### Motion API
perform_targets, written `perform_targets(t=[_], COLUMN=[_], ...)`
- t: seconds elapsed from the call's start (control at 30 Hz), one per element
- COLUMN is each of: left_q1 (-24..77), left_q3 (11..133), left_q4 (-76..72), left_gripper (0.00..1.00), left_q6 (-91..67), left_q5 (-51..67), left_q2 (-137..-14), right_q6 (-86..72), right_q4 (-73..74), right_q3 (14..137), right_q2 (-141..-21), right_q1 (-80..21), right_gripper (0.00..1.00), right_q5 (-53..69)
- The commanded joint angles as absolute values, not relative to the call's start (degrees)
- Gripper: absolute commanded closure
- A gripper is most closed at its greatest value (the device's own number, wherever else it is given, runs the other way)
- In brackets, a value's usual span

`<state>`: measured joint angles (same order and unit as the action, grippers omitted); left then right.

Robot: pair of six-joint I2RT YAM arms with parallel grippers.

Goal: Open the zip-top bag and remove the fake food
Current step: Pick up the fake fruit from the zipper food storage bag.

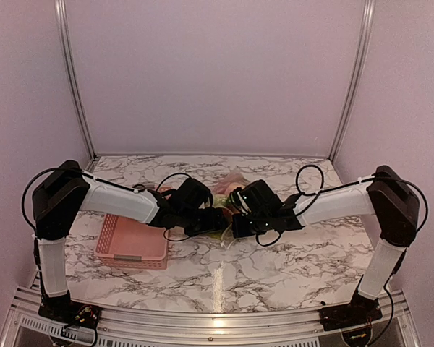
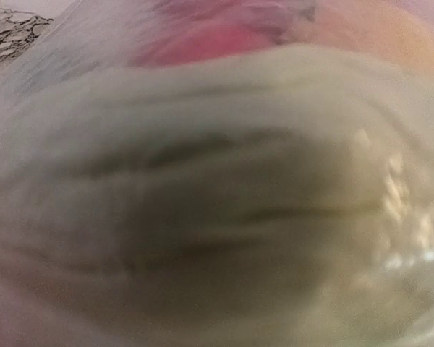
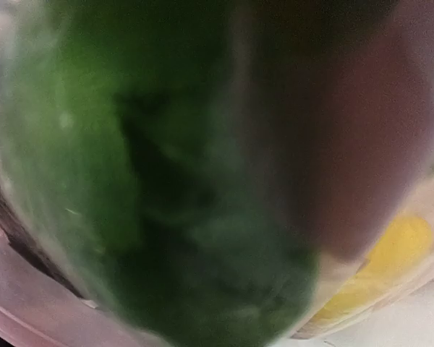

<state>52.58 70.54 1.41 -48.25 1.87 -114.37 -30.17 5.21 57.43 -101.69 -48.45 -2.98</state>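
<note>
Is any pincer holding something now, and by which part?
It cannot be told. The right pincer is shut at the bag, the left pincer beside it; their tips are hidden.

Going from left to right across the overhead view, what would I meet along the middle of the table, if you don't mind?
The pink basket, left gripper, zip-top bag, right gripper.

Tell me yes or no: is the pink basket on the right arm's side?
No, the pink basket lies on the table's left side.
</note>
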Motion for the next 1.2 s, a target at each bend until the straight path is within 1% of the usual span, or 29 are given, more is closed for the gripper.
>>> perform_targets(t=[0.0,0.1,0.2,0.27,0.33,0.43,0.63,0.83,1.17], left_q1=[52.8,52.8,52.8,52.8,52.8,52.8,52.8,52.8,52.8], left_q3=[72.6,73.3,73.5,73.5,73.5,72.8,71.0,69.1,66.0], left_q4=[5.8,6.0,5.8,5.8,5.7,5.8,6.3,7.0,7.2], left_gripper=[0.19,0.18,0.20,0.25,0.34,0.44,0.52,0.55,0.55], left_q6=[-46.5,-46.4,-46.5,-46.5,-46.5,-46.5,-46.0,-45.6,-45.5], left_q5=[1.1,1.3,1.2,1.1,1.1,0.6,0.4,0.4,0.4], left_q2=[-117.6,-118.6,-118.8,-118.8,-118.6,-117.1,-112.5,-108.2,-103.7], right_q6=[-29.6,-29.5,-29.5,-29.4,-29.3,-29.4,-28.8,-28.6,-28.3], right_q4=[6.3,5.9,5.8,5.9,6.2,6.7,8.1,8.9,10.0], right_q3=[57.0,57.1,57.0,57.1,57.3,57.5,58.6,59.3,60.5], right_q2=[-104.2,-105.0,-105.1,-105.2,-105.0,-104.3,-103.3,-103.0,-102.7], right_q1=[-47.8,-47.9,-47.9,-47.9,-47.9,-47.9,-47.8,-47.8,-47.8], right_gripper=[1.00,1.00,1.00,1.00,1.00,1.00,1.00,1.00,1.00], right_q5=[-3.6,-3.0,-2.9,-2.9,-2.9,-3.2,-4.1,-4.9,-4.9])
